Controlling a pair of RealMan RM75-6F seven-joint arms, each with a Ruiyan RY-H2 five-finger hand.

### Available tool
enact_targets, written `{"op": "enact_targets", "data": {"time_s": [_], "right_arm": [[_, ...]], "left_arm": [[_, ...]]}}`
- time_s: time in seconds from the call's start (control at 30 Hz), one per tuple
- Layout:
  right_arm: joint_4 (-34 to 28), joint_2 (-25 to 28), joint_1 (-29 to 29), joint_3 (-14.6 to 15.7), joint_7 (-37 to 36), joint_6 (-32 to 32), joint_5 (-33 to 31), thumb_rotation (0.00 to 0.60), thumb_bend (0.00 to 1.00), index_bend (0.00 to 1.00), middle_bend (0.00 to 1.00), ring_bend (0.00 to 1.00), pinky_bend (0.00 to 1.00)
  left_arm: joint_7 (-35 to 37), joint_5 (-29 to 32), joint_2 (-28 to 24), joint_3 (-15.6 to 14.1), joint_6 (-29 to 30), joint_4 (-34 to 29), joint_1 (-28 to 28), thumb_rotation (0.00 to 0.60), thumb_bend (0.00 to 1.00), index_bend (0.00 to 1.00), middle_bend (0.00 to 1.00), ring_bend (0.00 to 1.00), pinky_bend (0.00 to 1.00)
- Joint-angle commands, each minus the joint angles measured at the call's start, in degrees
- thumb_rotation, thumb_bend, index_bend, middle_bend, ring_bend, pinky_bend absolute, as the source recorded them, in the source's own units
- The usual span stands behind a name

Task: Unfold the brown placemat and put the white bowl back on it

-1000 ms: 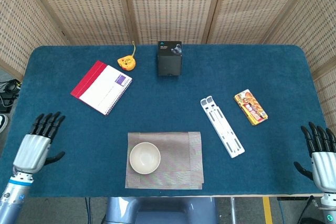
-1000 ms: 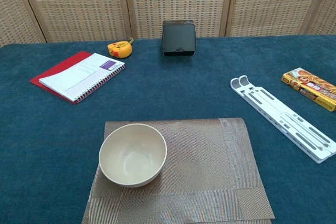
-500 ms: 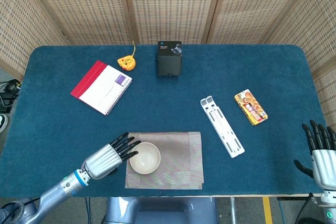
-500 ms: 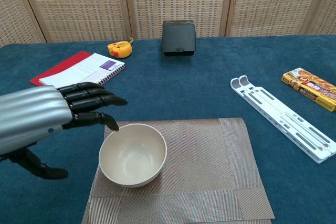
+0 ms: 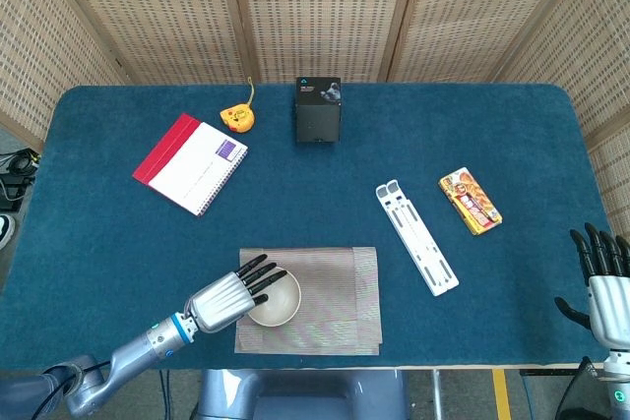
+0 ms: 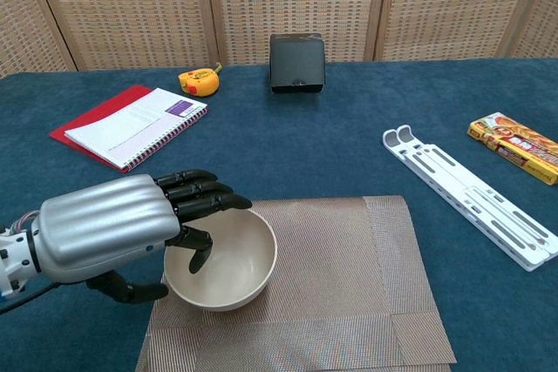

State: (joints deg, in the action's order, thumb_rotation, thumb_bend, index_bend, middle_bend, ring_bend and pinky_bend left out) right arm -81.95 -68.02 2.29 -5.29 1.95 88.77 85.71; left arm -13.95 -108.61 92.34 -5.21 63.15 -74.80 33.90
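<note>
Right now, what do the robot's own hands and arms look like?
Each hand has a ribbed silver-grey back and black fingers: the left hand and the right hand. The left wrist carries a white cuff with a blue ring, then a grey forearm.

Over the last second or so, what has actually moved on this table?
The left hand swept in from the table's left edge to the white bowl, and its fingers now reach over the bowl's rim; whether it grips yet is unclear. The right hand barely shifted at the right edge. Bowl, folded brown placemat, notebook and the other items stayed put.
</note>
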Motion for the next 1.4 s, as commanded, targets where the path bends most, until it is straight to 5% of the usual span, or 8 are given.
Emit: {"op": "enact_targets", "data": {"time_s": [0.03,0.3,0.53,0.77,1.17,1.27,1.33,1.4], "right_arm": [[0.07,-0.09,0.09,0.04,0.09,-0.19,-0.06,0.600,0.00,0.00,0.00,0.00,0.00],[-0.03,-0.10,0.03,0.13,0.10,0.01,0.10,0.600,0.00,0.00,0.00,0.00,0.00],[-0.17,-0.26,0.13,0.30,0.58,-0.18,0.24,0.600,0.00,0.00,0.00,0.00,0.00],[-0.10,-0.47,0.39,0.45,0.87,-0.83,0.16,0.600,0.00,0.00,0.00,0.00,0.00],[0.17,-0.72,0.64,0.56,0.96,-1.36,0.04,0.600,0.00,0.00,0.00,0.00,0.00],[0.13,-0.71,0.62,0.62,0.98,-1.28,0.12,0.600,0.00,0.00,0.00,0.00,0.00],[0.09,-0.69,0.63,0.63,0.96,-1.22,0.20,0.600,0.00,0.00,0.00,0.00,0.00],[0.08,-0.70,0.63,0.65,1.00,-1.22,0.22,0.600,0.00,0.00,0.00,0.00,0.00]], "left_arm": [[0.85,0.74,1.38,0.50,0.72,1.93,0.44,0.600,0.41,0.56,0.00,0.00,0.00],[1.35,4.25,1.38,3.62,1.38,2.65,1.47,0.600,0.46,0.62,0.00,0.00,0.00],[4.89,14.77,-0.30,12.87,-0.66,8.07,3.91,0.600,0.46,0.63,0.00,0.00,0.00],[11.00,26.96,0.77,18.28,-6.64,16.08,4.76,0.600,0.45,0.63,0.00,0.00,0.00],[-0.80,43.66,2.17,21.29,-15.15,19.38,5.37,0.600,0.45,0.59,0.00,0.00,0.00],[-1.73,45.44,2.04,21.20,-16.04,19.06,5.54,0.600,0.38,0.49,0.00,0.00,0.00],[-0.30,45.20,1.63,21.23,-15.32,18.06,5.30,0.600,0.15,0.19,0.00,0.00,0.00],[2.45,43.77,0.78,21.13,-13.98,16.51,4.78,0.600,0.02,0.02,0.00,0.00,0.00]]}}
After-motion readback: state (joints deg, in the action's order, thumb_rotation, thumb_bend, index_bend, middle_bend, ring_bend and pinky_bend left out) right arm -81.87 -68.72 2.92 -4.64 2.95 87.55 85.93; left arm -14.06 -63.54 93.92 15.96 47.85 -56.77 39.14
